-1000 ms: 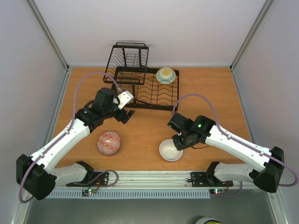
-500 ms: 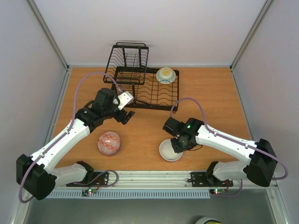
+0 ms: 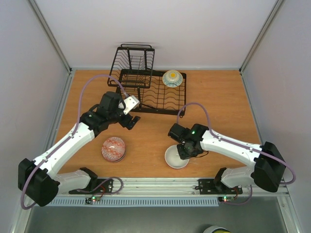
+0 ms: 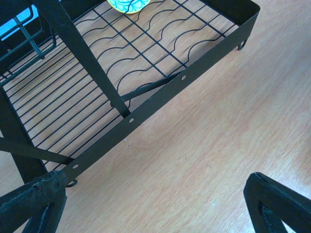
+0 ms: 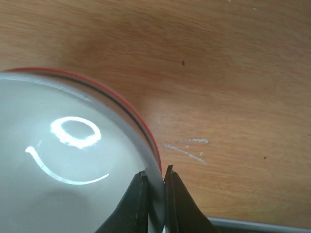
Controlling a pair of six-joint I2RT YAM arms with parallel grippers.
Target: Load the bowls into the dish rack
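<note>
The red-and-white bowl (image 3: 174, 158) stands upright near the table's front, with a plain white bowl nested in it. My right gripper (image 3: 186, 151) is shut on the white bowl's far right rim, one finger inside and one outside; the right wrist view shows the white bowl (image 5: 73, 160) pinched between the fingers (image 5: 138, 194) of the gripper (image 5: 155, 174). My left gripper (image 3: 132, 121) is open and empty above bare wood, just in front of the dish rack (image 3: 151, 111). The cream teal-rimmed bowl (image 3: 172, 78) sits in the rack's back right corner. The pink-red bowl (image 3: 113, 148) lies upside down at front left. The mint bowl is out of view.
The left wrist view shows the rack's front rim (image 4: 160, 94), the cream bowl (image 4: 127, 5) at the top edge and my left gripper (image 4: 153, 183) over wood. The rack's raised basket (image 3: 135, 59) stands at the back. Grey walls enclose the table.
My right gripper has moved a little left and down onto the white bowl's rim and closed on it. The bowl shifted slightly left. The left arm has barely moved.
</note>
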